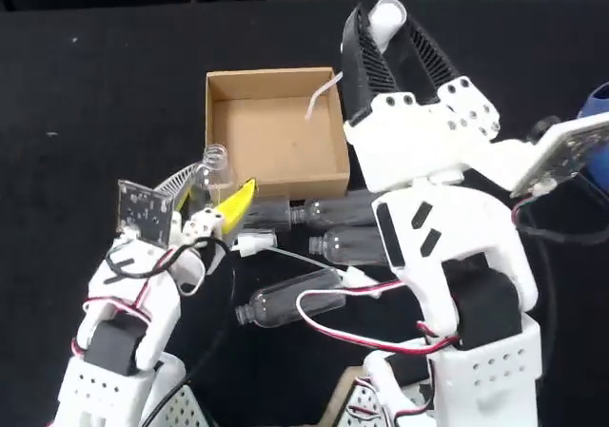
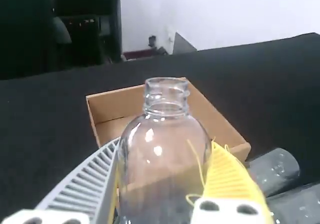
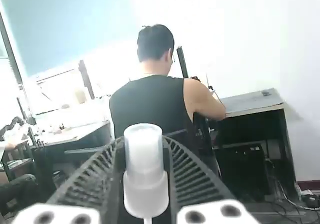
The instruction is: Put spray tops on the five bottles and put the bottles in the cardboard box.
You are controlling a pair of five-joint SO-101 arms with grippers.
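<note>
A robotics lab in a shared office. A pair of white robot arms (image 1: 447, 256) stands on a black-covered table (image 1: 95, 85), with red-and-white wires (image 1: 333, 327) looping loose and a bare circuit board (image 1: 145, 213) fixed at one wrist. Beyond the bench, a dark desk (image 3: 252, 102) sits against a plain white wall (image 3: 240, 24). A cluttered worktop (image 3: 70, 129) runs beneath a bright window, cables (image 3: 300, 199) trail across the floor, and dark shelving (image 2: 85, 34) fills a far corner.
</note>
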